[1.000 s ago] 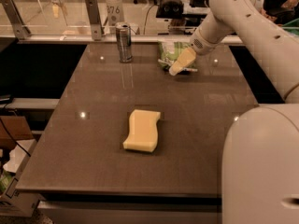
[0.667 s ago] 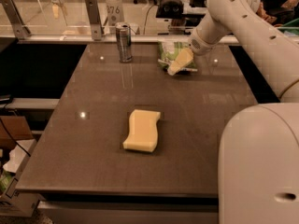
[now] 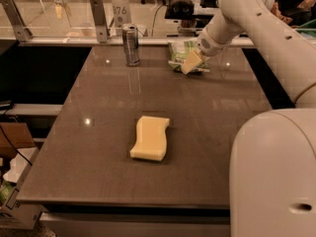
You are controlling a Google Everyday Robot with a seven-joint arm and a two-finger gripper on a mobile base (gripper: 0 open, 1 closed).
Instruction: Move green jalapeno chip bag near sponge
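Note:
The green jalapeno chip bag (image 3: 180,54), a crinkly green-and-white foil bag, lies at the far right of the brown table. My gripper (image 3: 191,63) is down on the bag's right side, its pale yellow pad (image 3: 190,62) over the bag. The arm hides part of the bag. The sponge (image 3: 150,138), a pale yellow foam block with wavy sides, lies near the table's middle, well in front of and left of the bag.
A silver drink can (image 3: 131,44) stands upright at the table's far edge, left of the bag. A glass partition with metal posts (image 3: 98,19) runs behind the table. My white base (image 3: 274,177) fills the lower right. Boxes sit on the floor at left (image 3: 15,181).
The arm has shifted slightly; the gripper stays at the chip bag. The bag has shifted slightly toward the table's far edge; the sponge and can have not visibly moved.

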